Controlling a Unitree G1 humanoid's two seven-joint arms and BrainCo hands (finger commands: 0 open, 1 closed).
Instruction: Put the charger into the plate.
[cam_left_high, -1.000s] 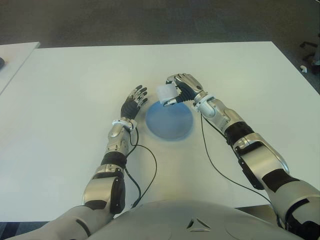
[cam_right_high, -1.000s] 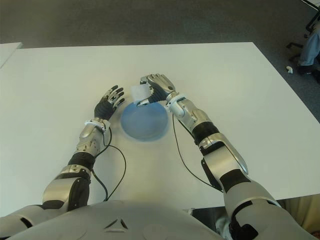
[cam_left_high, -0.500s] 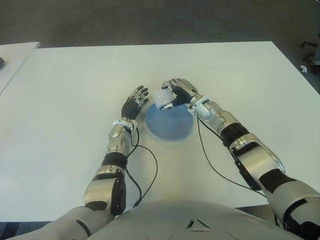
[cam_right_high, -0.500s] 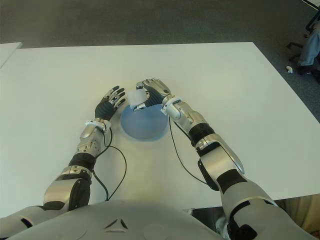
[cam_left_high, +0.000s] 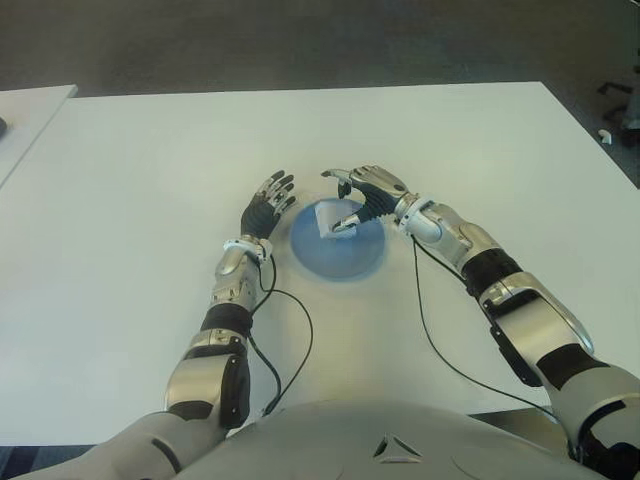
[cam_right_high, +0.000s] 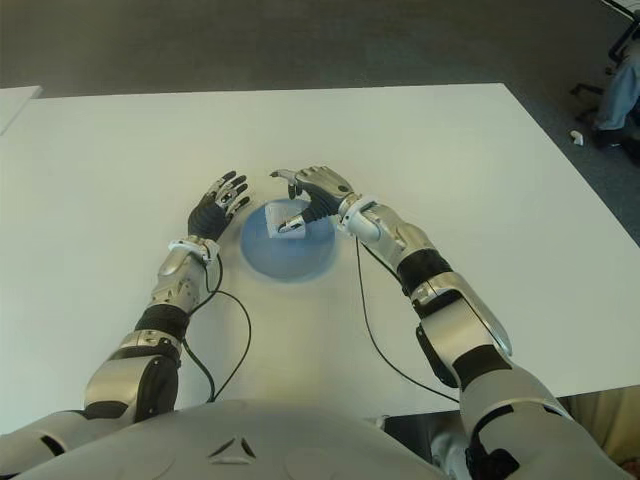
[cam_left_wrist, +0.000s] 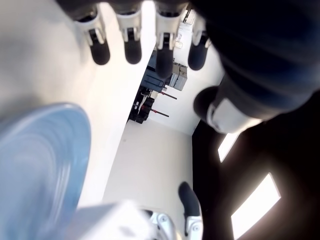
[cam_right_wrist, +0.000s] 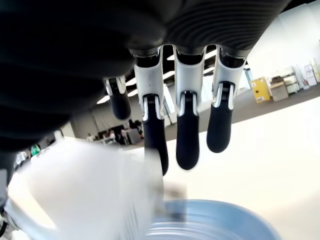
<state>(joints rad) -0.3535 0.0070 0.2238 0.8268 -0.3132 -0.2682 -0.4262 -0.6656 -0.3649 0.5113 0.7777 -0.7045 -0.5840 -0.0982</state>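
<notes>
The white, cube-shaped charger (cam_left_high: 328, 216) is on the round blue plate (cam_left_high: 345, 258), which sits on the white table (cam_left_high: 150, 150). My right hand (cam_left_high: 345, 200) hovers just over and behind the charger with its fingers stretched out; the thumb tip shows right beside the charger. In the right wrist view the charger (cam_right_wrist: 90, 185) shows at the lower left, left of the plate rim (cam_right_wrist: 220, 220). My left hand (cam_left_high: 268, 205) shows just left of the plate, fingers spread and holding nothing.
Thin black cables (cam_left_high: 300, 330) trail from both wrists over the near part of the table. A second white table (cam_left_high: 30, 110) stands at the far left. Dark carpet (cam_left_high: 300, 40) lies beyond the far edge.
My right hand carried the charger down over the plate, then spread its fingers; the charger went from the hand's grasp to the plate. The left hand has not moved.
</notes>
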